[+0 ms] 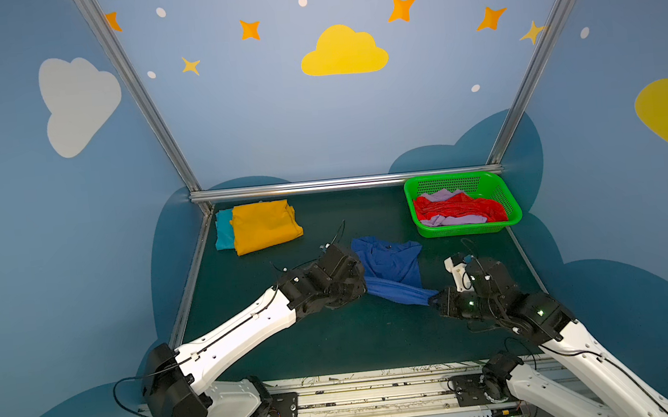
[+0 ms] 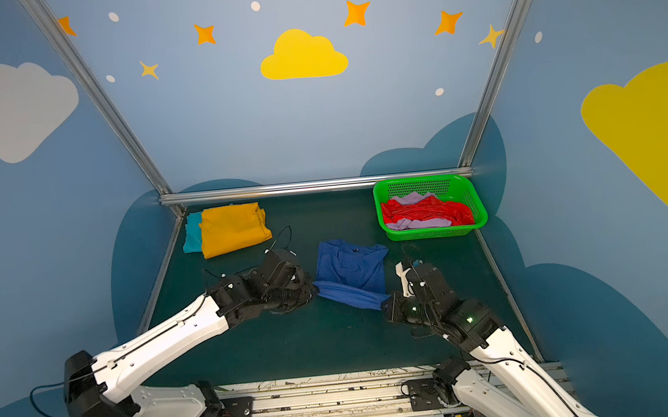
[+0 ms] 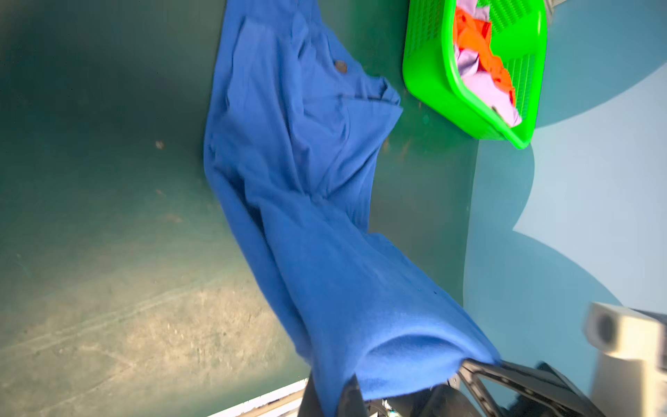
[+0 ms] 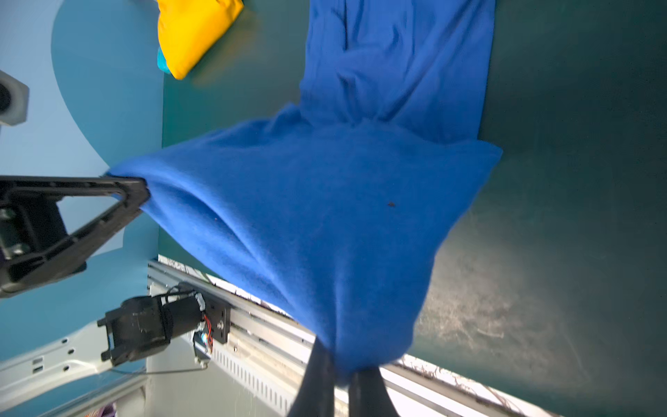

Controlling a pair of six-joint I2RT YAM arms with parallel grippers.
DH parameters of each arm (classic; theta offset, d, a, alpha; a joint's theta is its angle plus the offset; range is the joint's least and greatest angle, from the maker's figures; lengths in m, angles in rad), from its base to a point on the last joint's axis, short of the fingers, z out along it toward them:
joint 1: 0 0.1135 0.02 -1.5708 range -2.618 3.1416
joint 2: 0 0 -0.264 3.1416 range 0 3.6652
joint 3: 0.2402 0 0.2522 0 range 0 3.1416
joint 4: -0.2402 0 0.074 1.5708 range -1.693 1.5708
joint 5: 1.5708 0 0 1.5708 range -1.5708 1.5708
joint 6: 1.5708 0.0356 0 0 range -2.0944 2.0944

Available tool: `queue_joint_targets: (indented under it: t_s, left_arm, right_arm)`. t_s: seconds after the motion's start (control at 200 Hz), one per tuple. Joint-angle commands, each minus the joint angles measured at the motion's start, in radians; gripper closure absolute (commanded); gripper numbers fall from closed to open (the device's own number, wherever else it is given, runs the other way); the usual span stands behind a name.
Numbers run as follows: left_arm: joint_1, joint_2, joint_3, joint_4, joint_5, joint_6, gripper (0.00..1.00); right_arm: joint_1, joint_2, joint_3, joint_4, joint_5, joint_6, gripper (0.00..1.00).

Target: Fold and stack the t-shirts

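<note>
Far left corner of the dark green tabletop: a folded mustard yellow cloth t-shirt lies on a folded teal t-shirt. The left gripper is clamped tight on one near corner of the royal blue cloth t-shirt, which is mid-table. The right gripper is pinched closed on the other corner. The edge stretched between them is raised; the rest lies on the table. Far right: a bright green plastic mesh basket holds crumpled red and lilac t-shirts.

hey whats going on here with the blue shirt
Both arms are working the blue t-shirt: the left gripper and right gripper are each shut on its near edge, held taut between them while the rest lies on the table. A yellow t-shirt sits folded on a teal t-shirt at back left; a red t-shirt and a lilac t-shirt wait in the green basket.
</note>
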Motion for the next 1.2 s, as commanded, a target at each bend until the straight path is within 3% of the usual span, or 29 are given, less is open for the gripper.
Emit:
queue_joint_targets:
  t_s: [0.0, 0.386, 0.771, 1.037, 1.192]
  left_arm:
    - [0.054, 0.023, 0.046, -0.034, -0.075, 0.05, 0.96]
    - [0.216, 0.163, 0.124, 0.042, 0.095, 0.114, 0.96]
    - [0.304, 0.5, 0.386, 0.062, 0.264, 0.205, 0.96]
    - [0.381, 0.746, 0.563, 0.026, 0.308, 0.215, 0.96]
    - [0.411, 0.848, 0.673, 0.029, 0.326, 0.224, 0.96]
  right_arm:
    - [-0.016, 0.084, 0.055, 0.012, 0.073, -0.044, 1.0]
    - [-0.191, 0.279, 0.078, 0.201, -0.071, -0.094, 1.0]
    - [-0.307, 0.554, 0.157, 0.315, -0.125, -0.114, 1.0]
    - [-0.389, 0.9, 0.402, 0.202, -0.236, -0.16, 1.0]
    - [-0.389, 1.009, 0.493, 0.222, -0.186, -0.195, 1.0]
